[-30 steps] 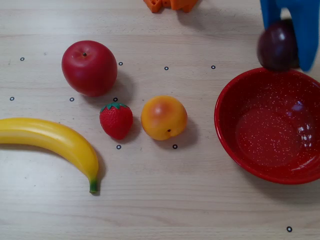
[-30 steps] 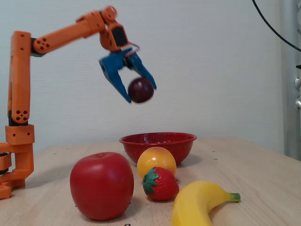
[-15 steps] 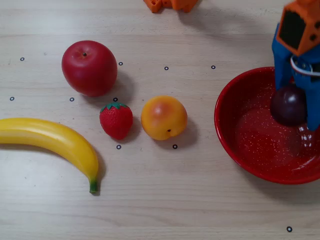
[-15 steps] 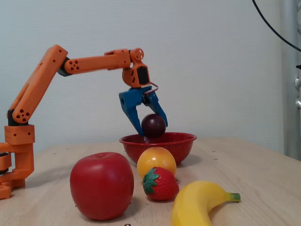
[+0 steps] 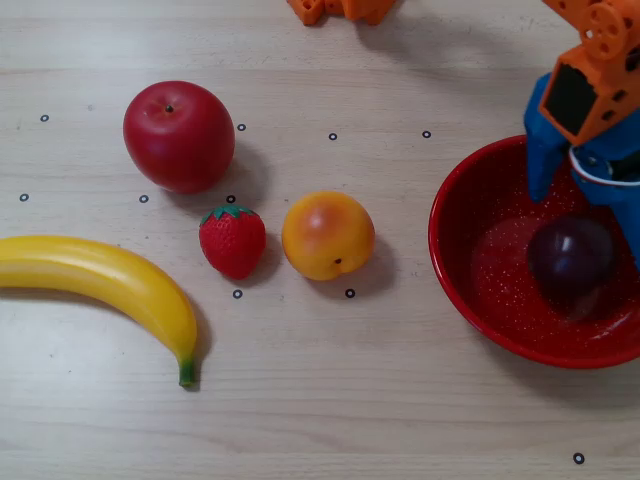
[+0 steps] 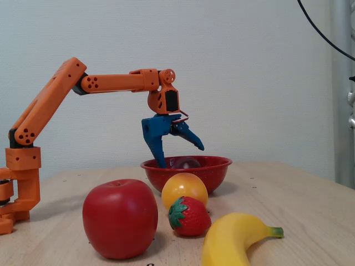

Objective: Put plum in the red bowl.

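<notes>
The dark purple plum [image 5: 570, 256] lies inside the red bowl [image 5: 455, 270] at the right edge of the overhead view, resting on the bowl's floor. My gripper [image 5: 586, 226] hangs just above it, its blue fingers [image 5: 543, 160] spread wide on either side and clear of the fruit. In the fixed view the open gripper [image 6: 182, 156] reaches down to the bowl [image 6: 213, 169]. One fingertip dips behind the rim. Only the top of the plum [image 6: 186, 162] shows over that rim.
On the wooden table left of the bowl sit a red apple [image 5: 179, 136], a strawberry [image 5: 232, 240], an orange-yellow peach [image 5: 327, 235] and a banana [image 5: 110, 280]. The arm's orange base [image 6: 19, 183] stands at the far left of the fixed view.
The gripper came down over the bowl with the plum, then opened. The plum dropped from between the fingers and now lies in the bowl.
</notes>
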`<action>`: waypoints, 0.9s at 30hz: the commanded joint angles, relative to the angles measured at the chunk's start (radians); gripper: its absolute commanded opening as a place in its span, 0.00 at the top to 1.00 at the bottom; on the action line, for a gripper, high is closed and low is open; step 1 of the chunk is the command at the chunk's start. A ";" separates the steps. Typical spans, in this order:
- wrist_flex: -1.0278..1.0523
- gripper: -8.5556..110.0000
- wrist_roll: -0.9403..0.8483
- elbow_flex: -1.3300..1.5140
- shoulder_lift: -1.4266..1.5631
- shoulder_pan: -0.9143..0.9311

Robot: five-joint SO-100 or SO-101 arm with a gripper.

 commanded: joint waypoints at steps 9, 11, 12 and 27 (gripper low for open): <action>0.077 0.75 0.021 -0.020 0.477 -0.121; 0.058 0.84 0.015 0.038 0.569 -0.153; 0.046 0.87 0.012 0.075 0.615 -0.172; -0.368 0.93 0.089 1.183 1.427 -0.525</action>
